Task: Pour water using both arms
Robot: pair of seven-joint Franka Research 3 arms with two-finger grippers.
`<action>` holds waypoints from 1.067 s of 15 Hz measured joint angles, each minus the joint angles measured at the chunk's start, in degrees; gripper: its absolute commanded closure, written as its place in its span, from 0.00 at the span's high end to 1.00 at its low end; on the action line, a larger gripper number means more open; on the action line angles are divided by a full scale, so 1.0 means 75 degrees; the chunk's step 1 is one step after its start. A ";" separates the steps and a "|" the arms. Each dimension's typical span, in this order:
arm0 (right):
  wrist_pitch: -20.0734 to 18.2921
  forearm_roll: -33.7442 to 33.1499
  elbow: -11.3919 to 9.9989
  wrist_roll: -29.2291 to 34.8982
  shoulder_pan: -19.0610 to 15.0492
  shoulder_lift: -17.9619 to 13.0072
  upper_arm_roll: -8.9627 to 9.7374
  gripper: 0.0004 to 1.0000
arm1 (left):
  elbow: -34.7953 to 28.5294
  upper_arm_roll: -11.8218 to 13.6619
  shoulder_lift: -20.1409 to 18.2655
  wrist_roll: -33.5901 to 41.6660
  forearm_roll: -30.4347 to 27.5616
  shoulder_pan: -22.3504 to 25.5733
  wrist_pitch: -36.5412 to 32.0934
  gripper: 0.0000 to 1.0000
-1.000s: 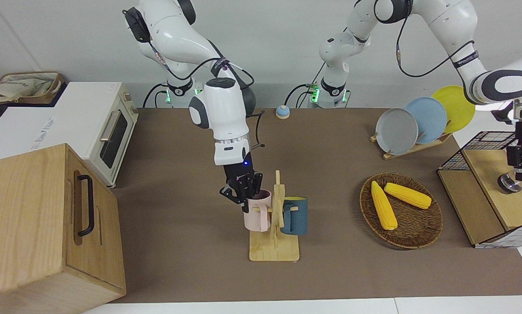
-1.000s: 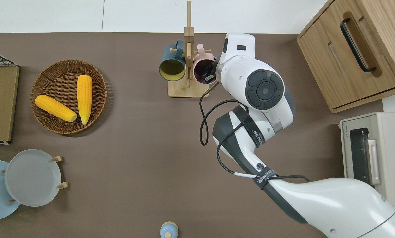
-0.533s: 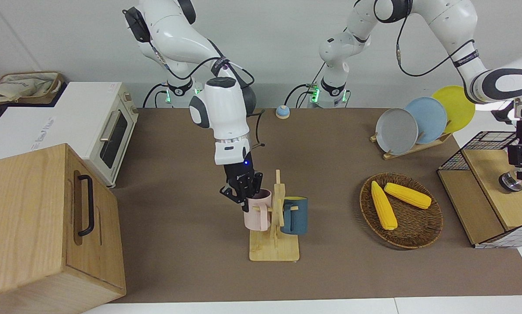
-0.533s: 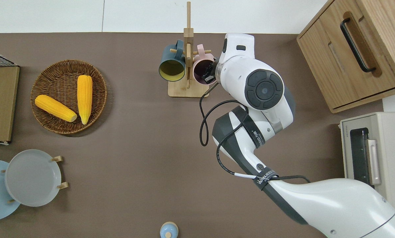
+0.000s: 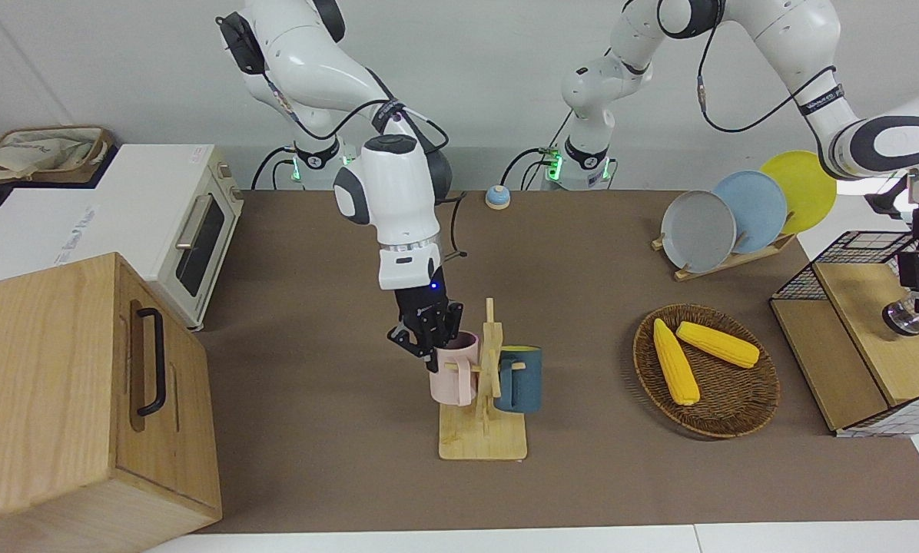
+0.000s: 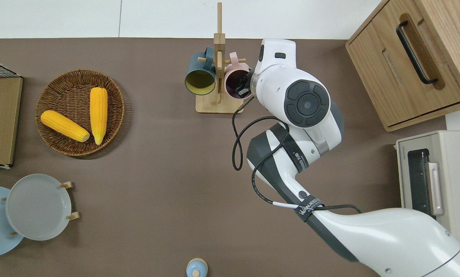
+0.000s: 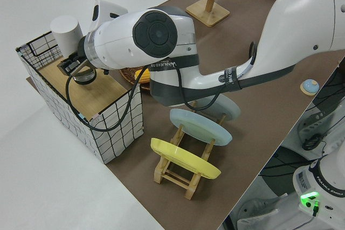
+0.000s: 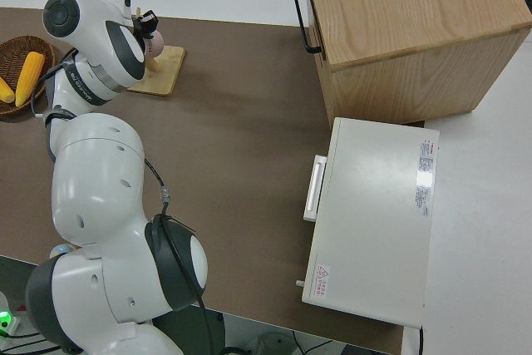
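Both arms reach over the brown table. The right gripper point(image 5: 431, 343) is at the pink mug point(image 5: 454, 371), which hangs on the wooden mug rack point(image 5: 482, 439) near the table edge farthest from the robots; its fingers clasp the mug's rim, one inside the mouth. A blue mug point(image 5: 519, 380) hangs beside it. The left gripper point(image 5: 911, 303) is over the wire crate's wooden lid point(image 5: 867, 322) at the left arm's end, with a silvery round object point(image 5: 902, 319) at its tip; its grasp cannot be told.

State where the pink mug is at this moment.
The pink mug hangs on the wooden mug rack beside the blue mug, toward the right arm's end, the right gripper at its rim.
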 measured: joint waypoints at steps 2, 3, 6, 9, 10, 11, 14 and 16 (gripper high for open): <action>-0.0062 0.0000 0.0013 0.0000 0.0002 -0.0008 0.0009 0.05 | 0.0000 0.0000 -0.0008 -0.0005 0.0000 0.0000 0.0000 0.00; -0.0093 0.0000 0.0019 0.0000 0.0002 -0.0012 0.0013 0.05 | 0.0000 0.0000 -0.0008 -0.0008 0.0000 0.0000 0.0000 0.00; -0.0135 0.0000 0.0030 0.0000 0.0002 -0.0014 0.0020 0.05 | 0.0000 0.0000 -0.0008 -0.0014 0.0000 0.0000 0.0000 0.00; -0.0149 0.0000 0.0035 0.0000 0.0003 -0.0016 0.0020 0.04 | 0.0000 0.0000 -0.0008 -0.0018 0.0000 0.0000 0.0000 0.00; -0.0159 0.0000 0.0036 0.0000 0.0003 -0.0019 0.0020 0.03 | 0.0000 0.0000 -0.0008 -0.0020 0.0000 0.0000 0.0000 0.00; -0.0177 0.0000 0.0039 0.0000 0.0002 -0.0021 0.0020 0.02 | 0.0000 0.0000 -0.0008 -0.0021 0.0000 0.0000 0.0000 0.00; -0.0283 -0.0007 0.0078 -0.0029 -0.0003 -0.0045 0.0010 0.02 | 0.0000 0.0000 -0.0008 -0.0026 0.0000 -0.0001 0.0000 0.00; -0.0344 -0.0007 0.0080 -0.0034 -0.0007 -0.0065 0.0012 0.02 | 0.0000 0.0000 -0.0008 -0.0028 0.0000 -0.0001 0.0000 0.00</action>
